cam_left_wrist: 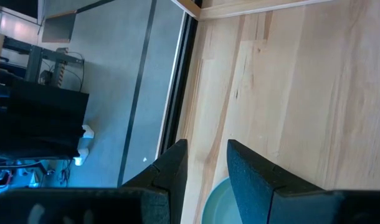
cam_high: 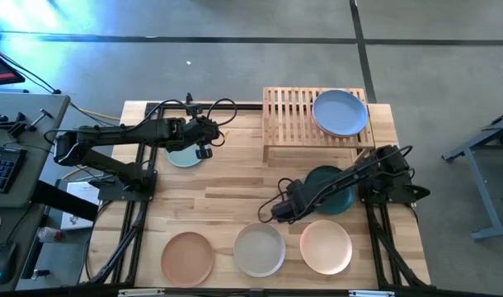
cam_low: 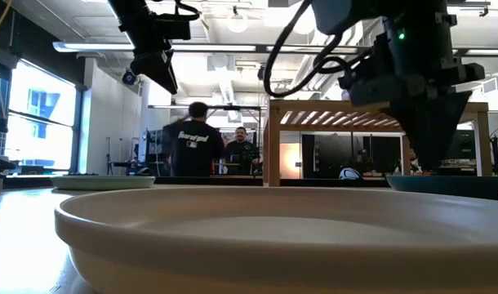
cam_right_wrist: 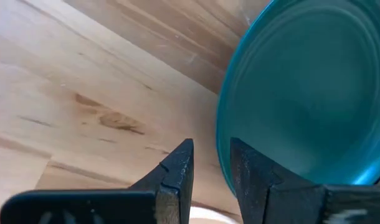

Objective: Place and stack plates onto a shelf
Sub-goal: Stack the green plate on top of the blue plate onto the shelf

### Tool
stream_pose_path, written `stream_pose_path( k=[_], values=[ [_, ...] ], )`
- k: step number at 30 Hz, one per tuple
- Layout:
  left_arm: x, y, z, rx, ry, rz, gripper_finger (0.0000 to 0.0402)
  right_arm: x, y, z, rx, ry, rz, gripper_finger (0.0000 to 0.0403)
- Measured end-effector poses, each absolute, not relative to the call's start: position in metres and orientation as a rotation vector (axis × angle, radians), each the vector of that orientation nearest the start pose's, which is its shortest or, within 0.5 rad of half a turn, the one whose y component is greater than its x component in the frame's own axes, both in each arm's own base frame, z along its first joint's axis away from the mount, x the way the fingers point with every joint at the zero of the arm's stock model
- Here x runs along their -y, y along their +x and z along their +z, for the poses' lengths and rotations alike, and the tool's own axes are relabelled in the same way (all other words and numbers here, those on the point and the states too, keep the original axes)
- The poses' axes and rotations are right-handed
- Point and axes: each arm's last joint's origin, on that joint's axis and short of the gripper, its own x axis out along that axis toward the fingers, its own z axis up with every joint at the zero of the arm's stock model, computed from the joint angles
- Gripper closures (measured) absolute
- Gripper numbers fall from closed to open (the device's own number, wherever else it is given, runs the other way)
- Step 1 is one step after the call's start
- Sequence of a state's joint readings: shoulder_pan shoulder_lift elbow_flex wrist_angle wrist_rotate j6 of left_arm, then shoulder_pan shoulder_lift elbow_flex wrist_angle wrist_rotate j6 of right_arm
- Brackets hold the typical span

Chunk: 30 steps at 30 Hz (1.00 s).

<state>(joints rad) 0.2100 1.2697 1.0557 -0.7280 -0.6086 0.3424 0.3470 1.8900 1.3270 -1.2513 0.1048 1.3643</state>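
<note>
My right gripper [cam_right_wrist: 212,171] [cam_high: 276,214] hangs open, pointing steeply down, just over the near left rim of the dark teal plate [cam_right_wrist: 308,87] [cam_high: 330,188], which lies flat on the table. One finger is over the plate and the other over bare wood. My left gripper [cam_left_wrist: 207,168] [cam_high: 206,144] waits open above the mint green plate [cam_high: 184,155] at the far left. A blue plate [cam_high: 340,111] lies on the bamboo shelf [cam_high: 293,115] at the far right.
Along the near edge lie three plates side by side: terracotta [cam_high: 187,257], grey-white [cam_high: 260,249] and peach [cam_high: 326,246]. The left half of the shelf's slats is bare. People stand in the room beyond the table [cam_low: 208,143].
</note>
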Motion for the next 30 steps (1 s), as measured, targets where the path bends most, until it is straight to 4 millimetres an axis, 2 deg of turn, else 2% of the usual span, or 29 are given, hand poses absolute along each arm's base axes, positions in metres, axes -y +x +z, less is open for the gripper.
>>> stream_pose_path(
  k=[16,21,24,30],
  values=[
    [-0.068,0.239,0.288,-1.073,0.491,0.589,0.03,-0.107,0.305,0.147,-1.588,0.493,-1.077,0.0322],
    [-0.068,0.239,0.288,-1.074,0.491,0.589,0.03,-0.107,0.306,0.144,-1.6,0.493,-1.082,0.0324],
    [-0.068,0.239,0.288,-1.074,0.491,0.589,0.03,-0.107,0.304,0.145,-1.612,0.483,-1.092,0.0337],
    [-0.068,0.239,0.288,-1.074,0.491,0.589,0.03,-0.107,0.303,0.145,-1.649,0.51,-1.082,0.0397]
  ],
)
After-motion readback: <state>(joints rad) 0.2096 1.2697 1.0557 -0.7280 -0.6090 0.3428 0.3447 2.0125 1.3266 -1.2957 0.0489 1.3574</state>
